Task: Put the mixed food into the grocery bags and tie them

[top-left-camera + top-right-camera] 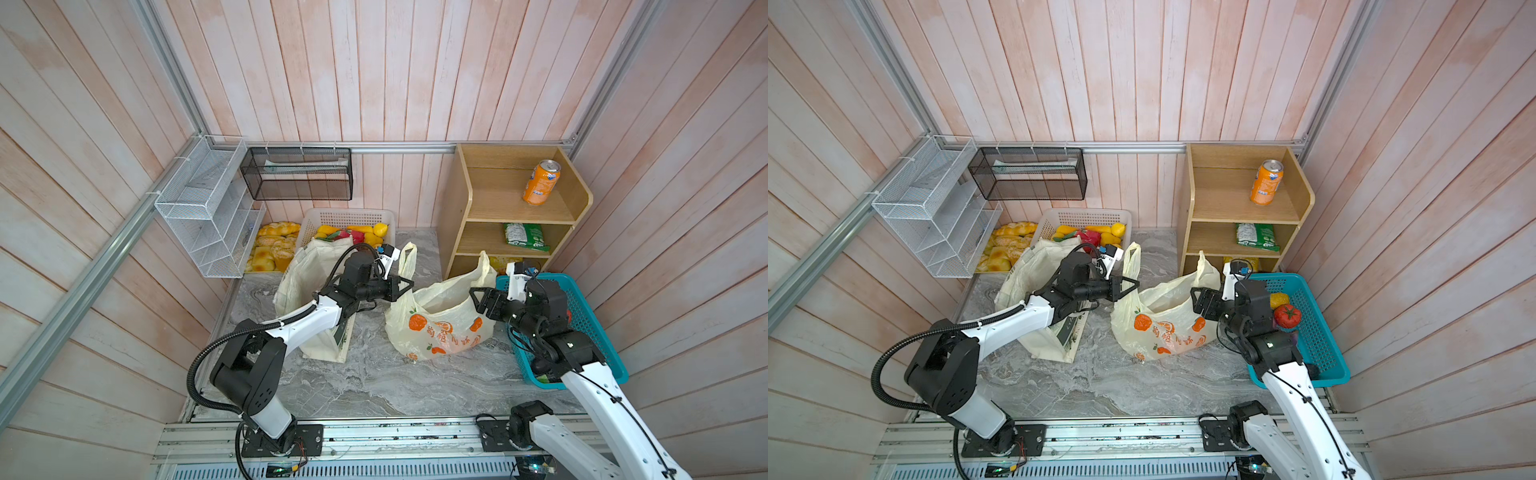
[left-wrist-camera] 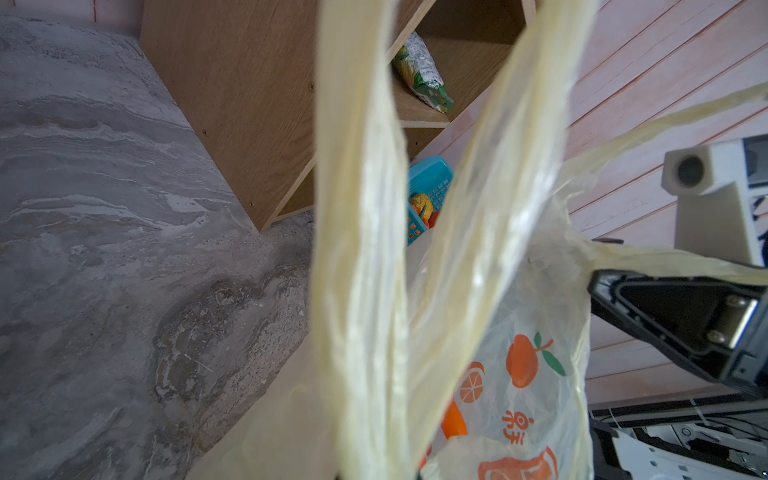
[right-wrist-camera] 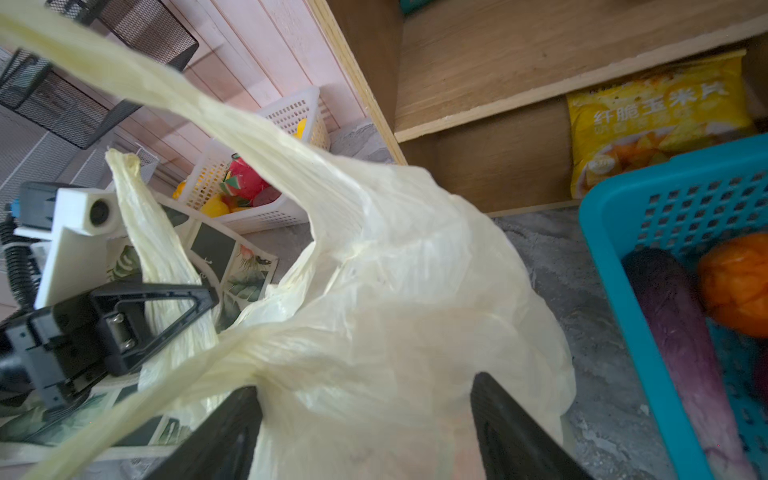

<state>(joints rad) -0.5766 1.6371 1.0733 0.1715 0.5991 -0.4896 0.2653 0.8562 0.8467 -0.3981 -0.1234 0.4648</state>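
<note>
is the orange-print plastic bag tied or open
Open, not tied: plastic bag mouth gapes, its loop handles stand apart, left gripper shut on one.

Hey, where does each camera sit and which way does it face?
Top views: overhead from the robot's base side, looking down on the table, both arms, left gripper, right gripper.
Left wrist: on the left arm, looking past the plastic bag handle to the shelf; the right gripper shows.
Right wrist: on the right arm, looking over the bag to the tote; its own open fingers and the left gripper show.
Shared: both wrist views show the bag and the opposite gripper.
</note>
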